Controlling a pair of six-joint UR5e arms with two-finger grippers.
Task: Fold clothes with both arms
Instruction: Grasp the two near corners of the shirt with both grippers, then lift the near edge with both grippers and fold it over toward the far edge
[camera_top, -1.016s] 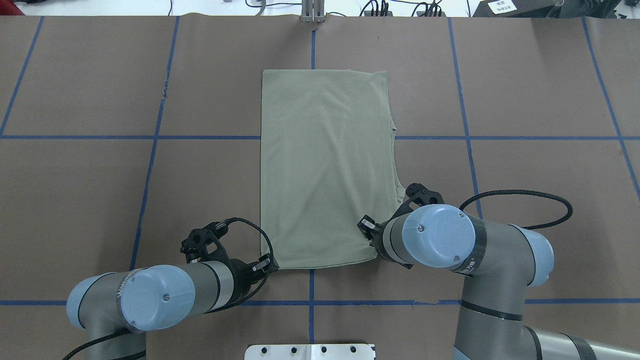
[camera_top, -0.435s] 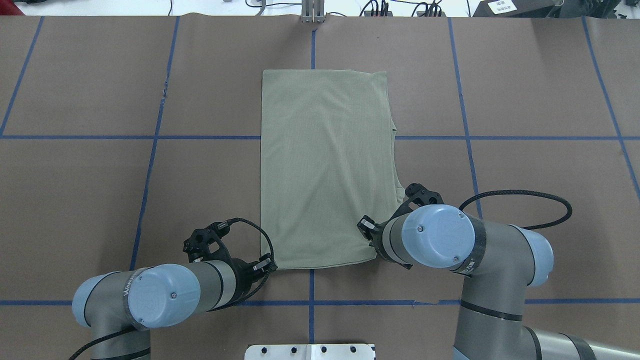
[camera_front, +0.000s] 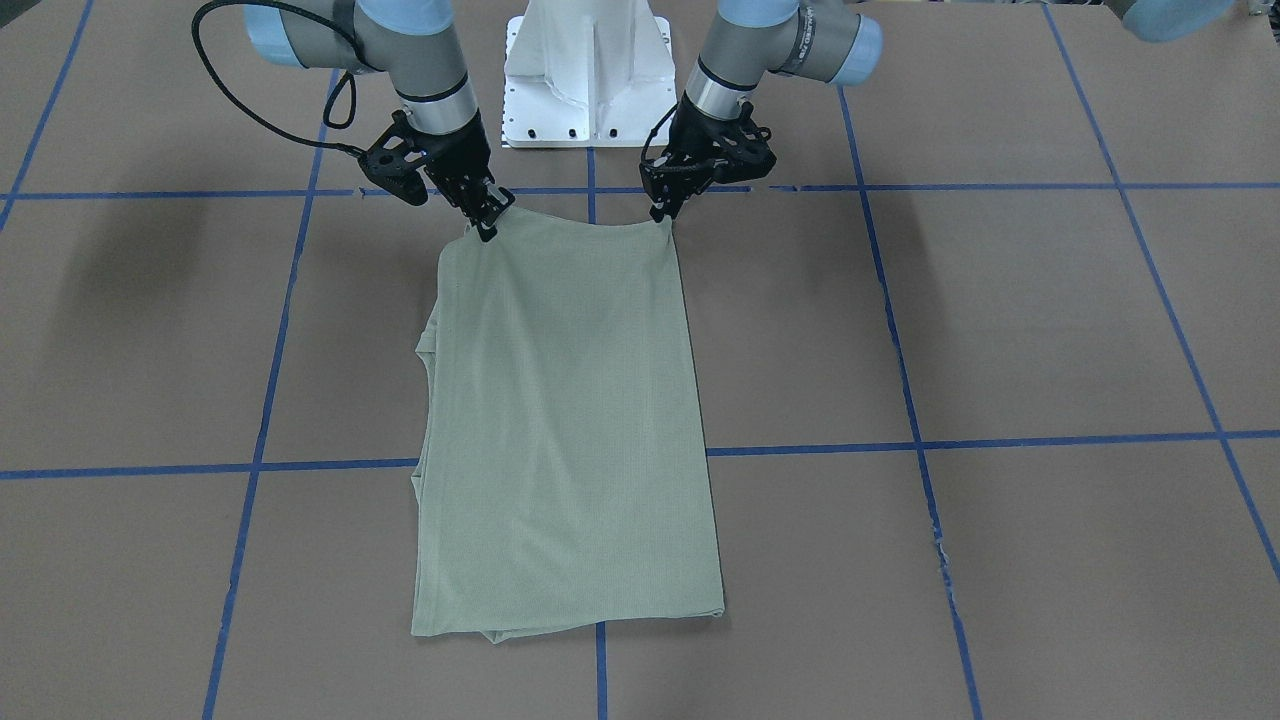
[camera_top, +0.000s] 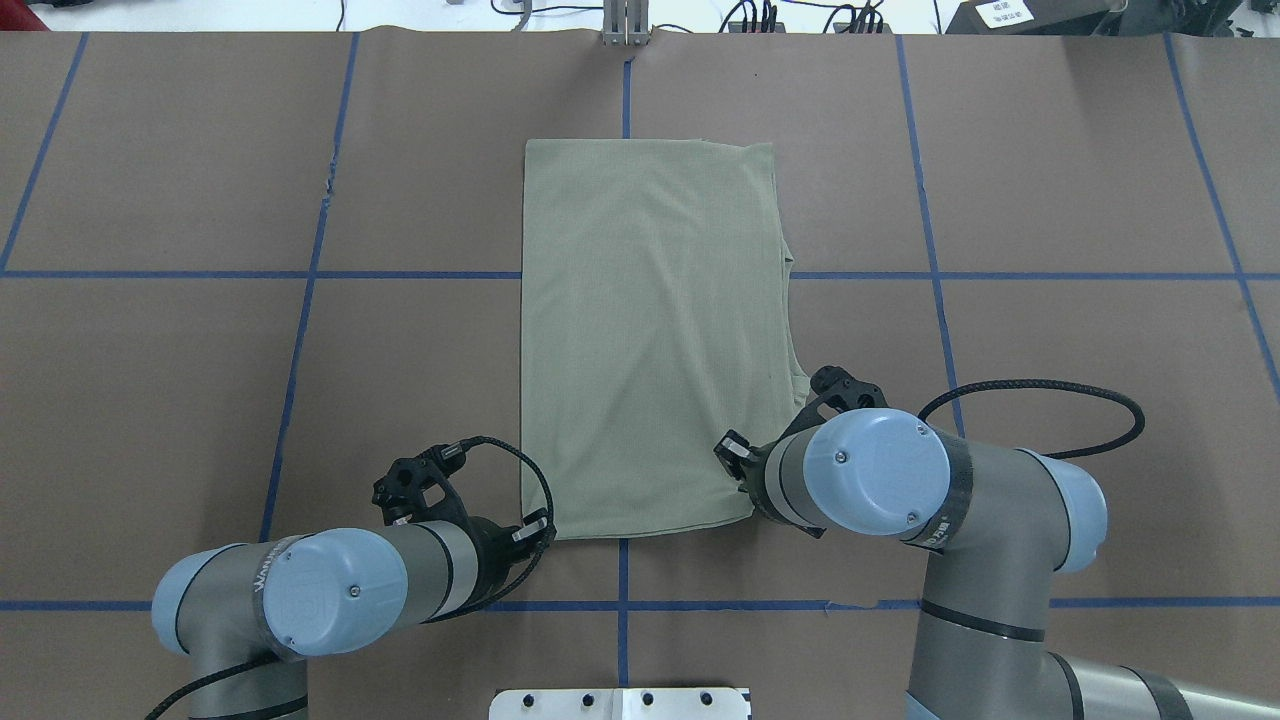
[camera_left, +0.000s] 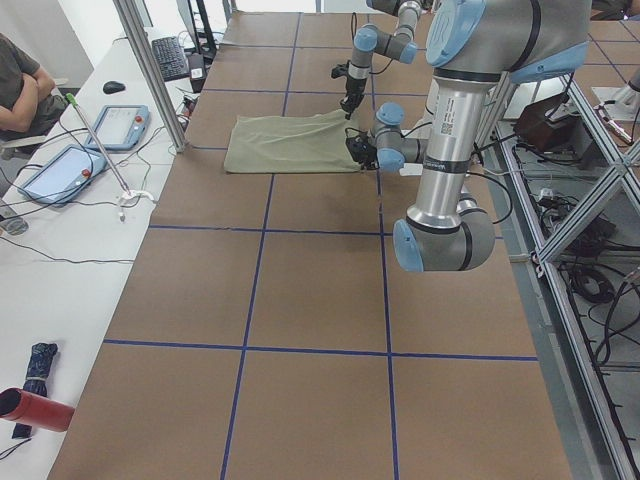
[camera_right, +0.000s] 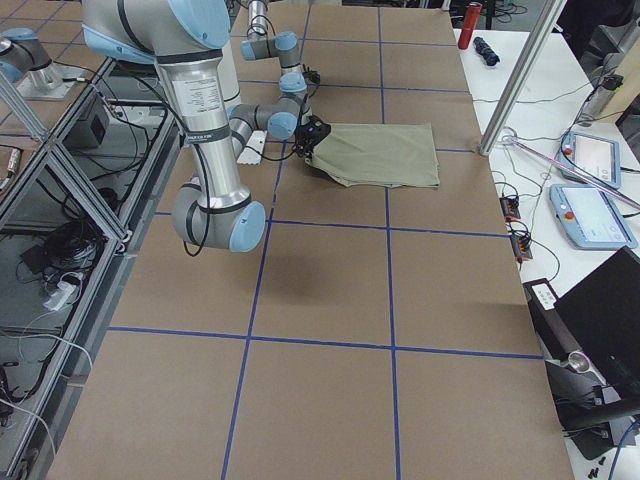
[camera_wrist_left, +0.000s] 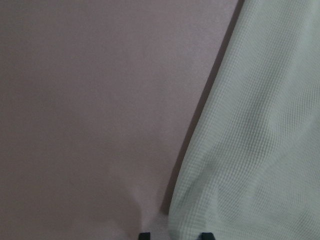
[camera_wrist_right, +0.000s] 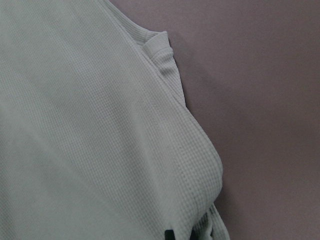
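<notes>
On the bench (camera_top: 200, 380), the shirt (camera_top: 650, 330) was laid flat as a long, narrow rectangle, its length running away from the robot. It was spread over the crossing of two blue tape lines (camera_top: 400, 274), and its far edge was squared off well short of the bench's far side. A small fold of fabric was seen jutting from its long edge on the robot's right side, about midway along.

Both near corners were attended. The right gripper (camera_front: 487, 222) was brought down on the near corner on the robot's right; it was seen clenched on the shirt there, the knit being puckered and slightly raised around one dark fingertip (camera_wrist_right: 169, 234) in the right wrist view. The left gripper (camera_front: 662, 212) was lowered at the other near corner. Its fingertips (camera_wrist_left: 144, 235) were held apart in the left wrist view, so it was judged released, with the shirt's edge lying between them and bare bench to one side.

Each arm was bent low over the bench's near side, either side of the white pedestal (camera_front: 585, 70).
</notes>
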